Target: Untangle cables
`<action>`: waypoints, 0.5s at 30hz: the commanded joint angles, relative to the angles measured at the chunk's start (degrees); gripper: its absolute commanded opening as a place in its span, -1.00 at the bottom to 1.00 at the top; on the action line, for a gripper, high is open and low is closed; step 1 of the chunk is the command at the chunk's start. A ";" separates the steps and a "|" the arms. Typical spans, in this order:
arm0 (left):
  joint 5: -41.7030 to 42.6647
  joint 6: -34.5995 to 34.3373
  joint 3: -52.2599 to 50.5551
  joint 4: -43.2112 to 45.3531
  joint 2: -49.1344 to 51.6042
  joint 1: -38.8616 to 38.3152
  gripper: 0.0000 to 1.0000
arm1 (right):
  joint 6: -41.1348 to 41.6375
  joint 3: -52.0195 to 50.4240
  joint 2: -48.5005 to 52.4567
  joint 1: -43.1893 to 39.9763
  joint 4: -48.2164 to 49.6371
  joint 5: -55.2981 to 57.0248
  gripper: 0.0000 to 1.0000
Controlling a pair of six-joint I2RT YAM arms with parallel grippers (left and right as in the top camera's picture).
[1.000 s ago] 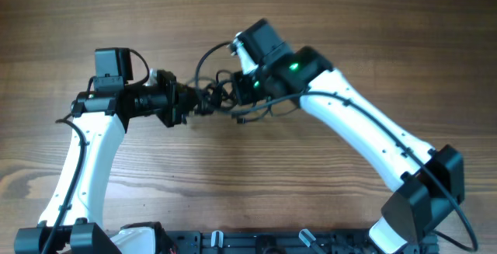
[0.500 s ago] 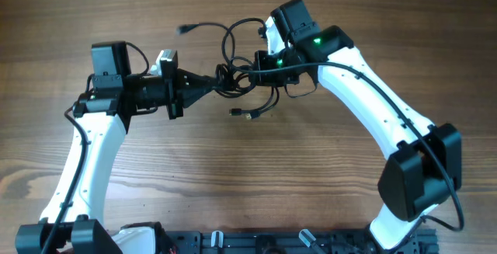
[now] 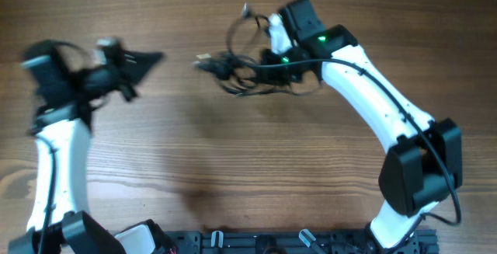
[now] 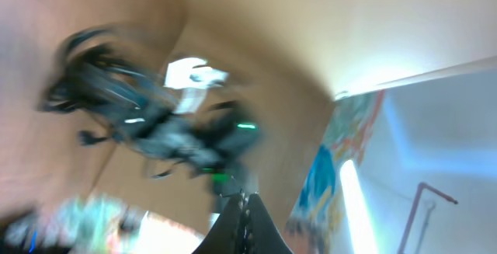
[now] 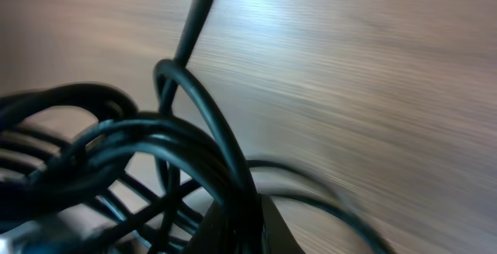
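Cables (image 3: 237, 71) form one knotted black bundle near the far edge of the table (image 3: 248, 176), a little toward its right edge from the middle. The right gripper (image 3: 268, 58) is clenched on the bundle's right side. Its wrist view shows several loops crossing just above the closed fingers (image 5: 229, 227), with one strand rising to the top of the view. One loop arches from the bundle toward the far edge, and a metal-tipped plug (image 3: 203, 57) sticks out toward the left edge. The left gripper (image 3: 147, 58), blurred, is over the far-left part of the table, well apart from the bundle. Its fingers are pressed together on nothing, tips pointing toward the cables.
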 commanded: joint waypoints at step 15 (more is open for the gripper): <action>-15.76 40.52 2.08 -16.37 -2.25 -7.91 -0.92 | -12.20 -3.10 1.18 -3.82 1.03 -12.59 -0.91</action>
